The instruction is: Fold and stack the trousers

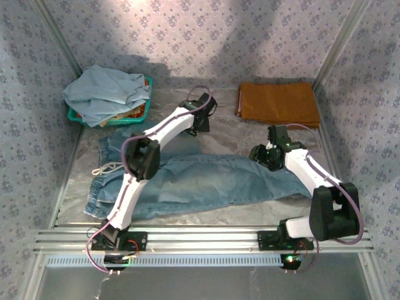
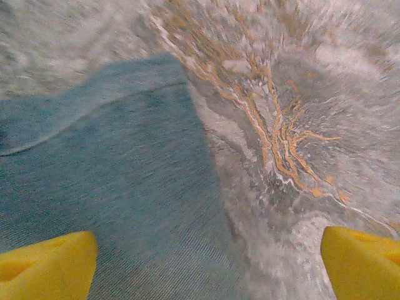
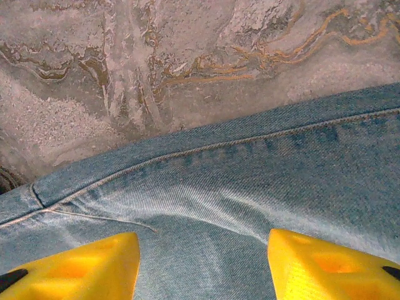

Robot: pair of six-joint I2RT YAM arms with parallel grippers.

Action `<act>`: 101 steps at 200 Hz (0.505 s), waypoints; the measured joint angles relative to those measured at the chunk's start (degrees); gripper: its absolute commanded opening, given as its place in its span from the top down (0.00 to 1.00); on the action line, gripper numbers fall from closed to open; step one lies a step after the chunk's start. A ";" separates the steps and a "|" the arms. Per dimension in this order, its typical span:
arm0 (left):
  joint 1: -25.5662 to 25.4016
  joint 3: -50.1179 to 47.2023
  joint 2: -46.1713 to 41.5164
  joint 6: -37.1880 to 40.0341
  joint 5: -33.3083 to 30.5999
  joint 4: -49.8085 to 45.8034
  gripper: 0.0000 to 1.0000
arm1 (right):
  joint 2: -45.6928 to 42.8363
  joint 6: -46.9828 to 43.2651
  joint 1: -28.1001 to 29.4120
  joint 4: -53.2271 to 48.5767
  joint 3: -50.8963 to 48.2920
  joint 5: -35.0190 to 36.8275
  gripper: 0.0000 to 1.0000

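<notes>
Trousers [image 1: 206, 181]: lying flat across the middle of the bench [image 1: 231, 132]. Waist end to the left, with a white cord [image 1: 107, 167] showing; legs run right toward the right arm. Not yet folded small, not yet stacked

Left pincer [image 2: 203, 269]: jaws spread wide, nothing between them. It hangs over the far edge of the denim where the cloth meets bare bench

Right pincer [image 3: 203, 265]: jaws apart, gripping nothing. It is poised over a stitched seam near the leg's far edge, and the cloth lies flat underneath

Handling (judgement):
- Denim is soft and limp but heavy for cloth, so it will drape and drag across the bench
- The coarse weave should give the pads good friction; not slippery, not fragile
- A flat layer is hard to pinch, so the thick seam or a hem is the better hold
- Lifted at one point the leg will sag; two holds well apart on one edge should keep a fold line straight

Markings: no brand, label or writing is legible, and the left wrist view is blurred

Other items: folded rust-orange cloth [image 1: 278, 103] at far right, apart from the trousers; pale blue heap [image 1: 106, 94] in a green basket [image 1: 149, 94] at far left, near the waist end
</notes>
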 measured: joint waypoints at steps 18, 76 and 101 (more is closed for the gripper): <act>0.00 5.27 5.64 0.31 0.31 -3.58 0.39 | 0.31 -0.66 -0.55 0.79 0.02 -1.18 0.40; -0.28 4.20 4.57 4.07 -1.07 -7.61 1.00 | -1.03 -1.27 -1.16 1.66 0.33 -3.50 0.42; -0.68 -3.85 -5.29 8.24 -1.70 -5.97 1.00 | -2.73 -1.03 -0.15 2.16 0.46 -3.82 0.43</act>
